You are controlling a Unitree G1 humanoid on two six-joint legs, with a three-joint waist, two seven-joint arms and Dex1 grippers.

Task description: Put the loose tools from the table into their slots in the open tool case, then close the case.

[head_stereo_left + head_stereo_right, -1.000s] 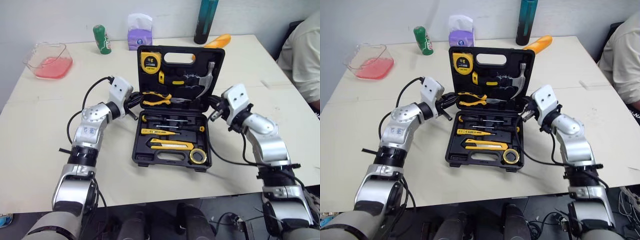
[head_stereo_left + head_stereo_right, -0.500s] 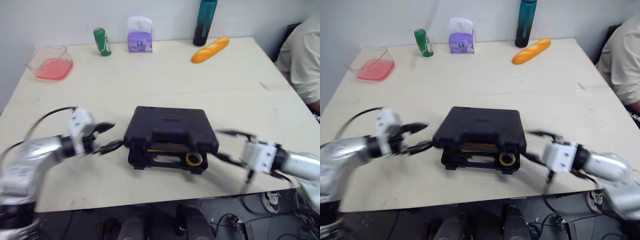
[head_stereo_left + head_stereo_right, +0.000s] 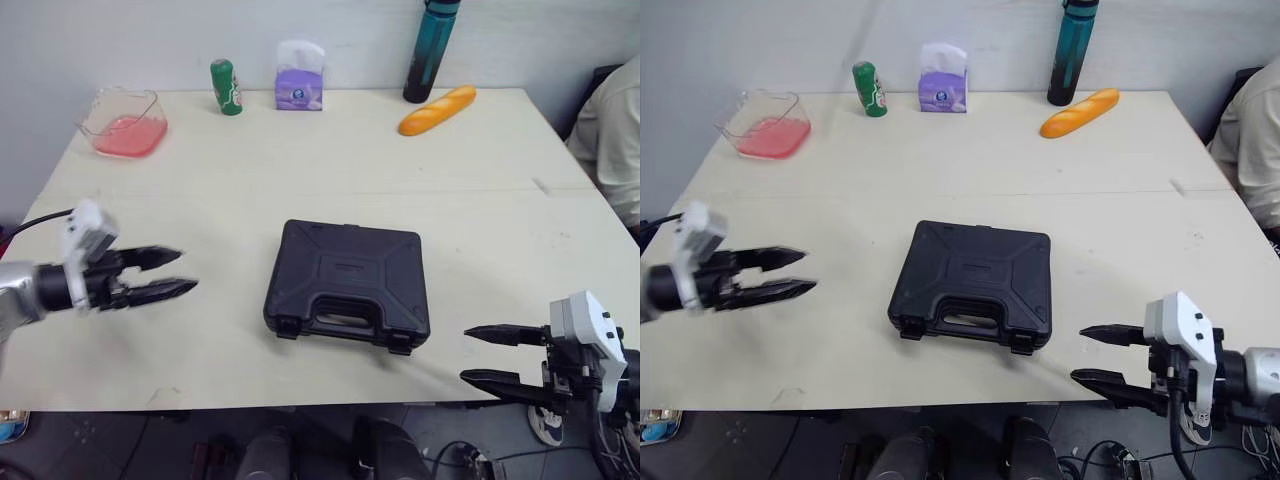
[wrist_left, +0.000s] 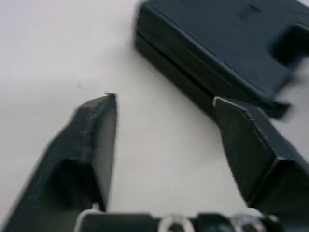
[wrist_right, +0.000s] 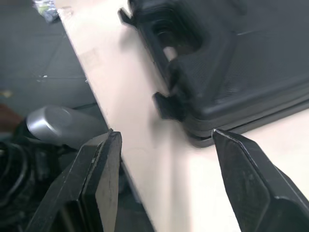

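Observation:
The black tool case [image 3: 348, 285] lies shut and flat on the table, handle toward the front edge. My left gripper [image 3: 180, 272] hovers open over the table to the left of the case, fingers pointing at it, with nothing between them. My right gripper [image 3: 468, 354] is open at the front edge, to the right of the case's front corner, and holds nothing. The left wrist view shows the case's side [image 4: 212, 53] beyond the spread fingers. In the right wrist view the case's handle and latch [image 5: 193, 63] lie ahead.
At the back of the table stand a pink-filled clear tub [image 3: 124, 122], a green can [image 3: 227, 87], a purple tissue pack [image 3: 299, 76], a teal bottle [image 3: 434, 50] and a bread loaf [image 3: 436, 109]. A person's sleeve [image 3: 612, 140] is at the right edge.
The case lid has dropped from upright-open to fully shut. Both arms have pulled back and outward from the case sides, and both grippers have opened. The camera view has also shifted.

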